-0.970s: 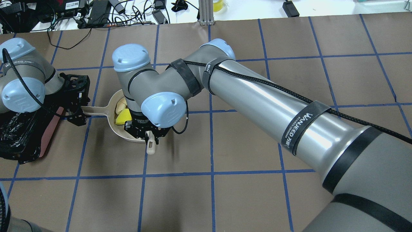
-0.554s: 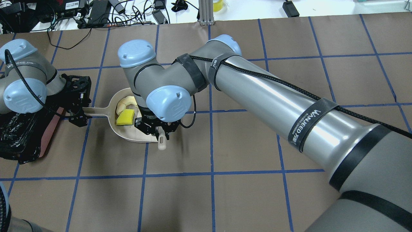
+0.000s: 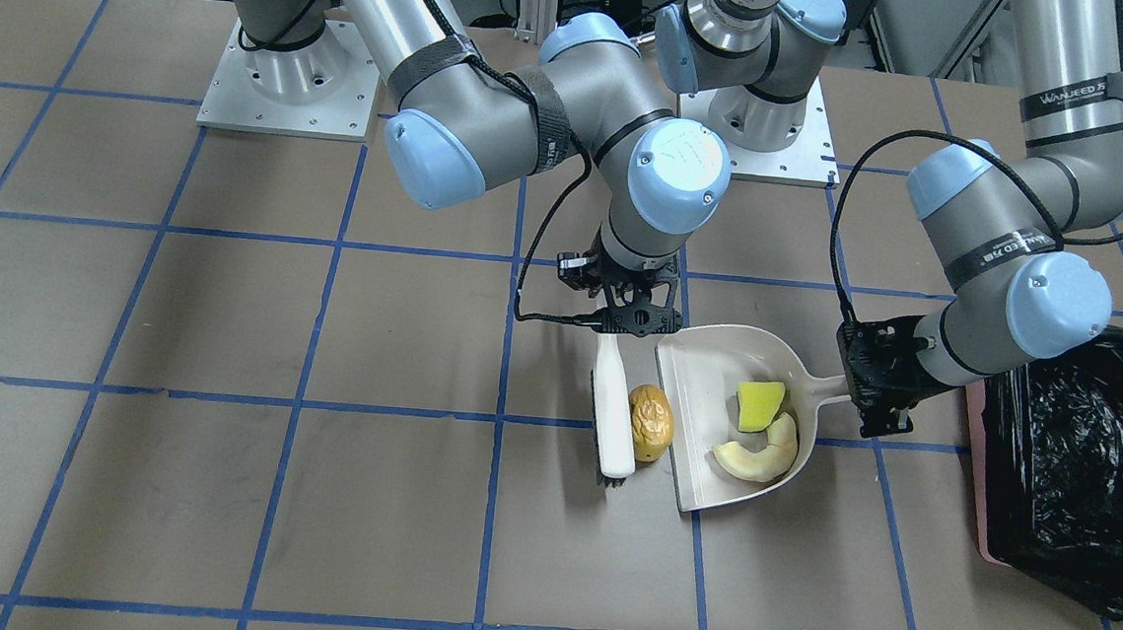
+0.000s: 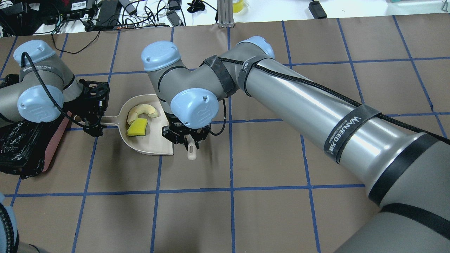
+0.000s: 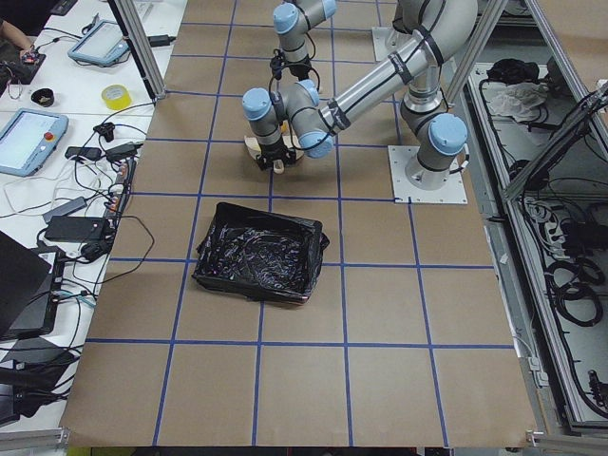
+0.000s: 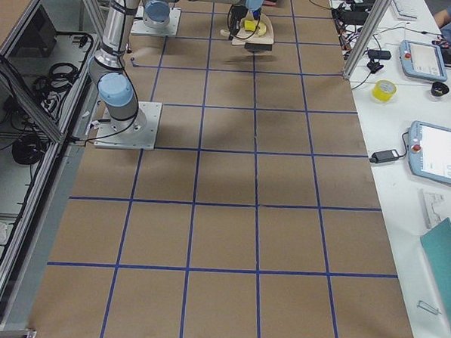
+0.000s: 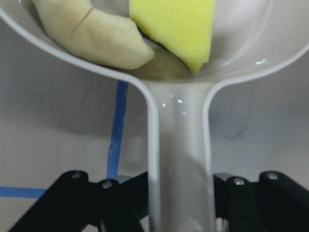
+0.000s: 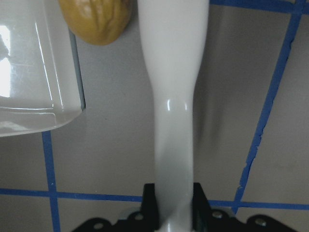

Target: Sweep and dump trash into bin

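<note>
The beige dustpan (image 3: 705, 384) lies on the table with the yellow wedge (image 3: 760, 405) and the cream crescent (image 3: 759, 455) inside it. The orange-brown potato lump (image 3: 650, 422) lies on the table just outside the pan's open edge, touching the white brush (image 3: 612, 412). My right gripper (image 3: 622, 324) is shut on the brush handle (image 8: 174, 106). My left gripper (image 3: 874, 398) is shut on the dustpan handle (image 7: 178, 159). The pink bin (image 3: 980, 483) with its black bag (image 3: 1075, 460) stands beside the left gripper. In the overhead view the potato is hidden under my right arm.
The brown table cover carries a blue tape grid (image 3: 318, 404). Two arm base plates (image 3: 286, 88) sit at the robot's side. Cables and devices (image 4: 105, 14) lie past the far edge in the overhead view.
My right gripper has moved right with the brush, out of the dustpan to its open edge. My left gripper has shifted slightly right, and the dustpan has stayed in place.
</note>
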Robot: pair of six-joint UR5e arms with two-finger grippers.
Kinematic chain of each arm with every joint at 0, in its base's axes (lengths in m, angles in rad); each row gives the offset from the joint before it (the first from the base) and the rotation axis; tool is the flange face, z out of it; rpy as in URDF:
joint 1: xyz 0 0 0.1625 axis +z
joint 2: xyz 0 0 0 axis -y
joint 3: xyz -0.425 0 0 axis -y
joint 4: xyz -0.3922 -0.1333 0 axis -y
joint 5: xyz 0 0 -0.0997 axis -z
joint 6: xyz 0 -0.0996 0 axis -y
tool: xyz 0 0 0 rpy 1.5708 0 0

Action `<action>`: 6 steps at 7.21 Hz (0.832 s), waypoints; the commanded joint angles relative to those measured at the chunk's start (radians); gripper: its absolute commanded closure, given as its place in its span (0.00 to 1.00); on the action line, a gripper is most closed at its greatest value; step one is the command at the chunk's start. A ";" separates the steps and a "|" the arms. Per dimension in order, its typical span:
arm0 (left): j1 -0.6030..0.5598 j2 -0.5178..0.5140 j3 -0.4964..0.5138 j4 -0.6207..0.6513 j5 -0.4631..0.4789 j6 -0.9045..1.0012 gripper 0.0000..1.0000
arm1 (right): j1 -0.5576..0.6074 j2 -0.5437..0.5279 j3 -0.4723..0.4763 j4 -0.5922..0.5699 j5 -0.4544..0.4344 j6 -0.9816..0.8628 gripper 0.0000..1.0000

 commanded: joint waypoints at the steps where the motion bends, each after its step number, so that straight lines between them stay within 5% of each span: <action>1: -0.002 0.000 -0.033 0.042 0.001 -0.003 0.88 | 0.001 0.008 0.005 -0.004 0.027 0.017 1.00; 6: -0.002 0.003 -0.043 0.059 0.000 0.003 0.88 | 0.033 0.039 0.006 -0.125 0.258 0.098 1.00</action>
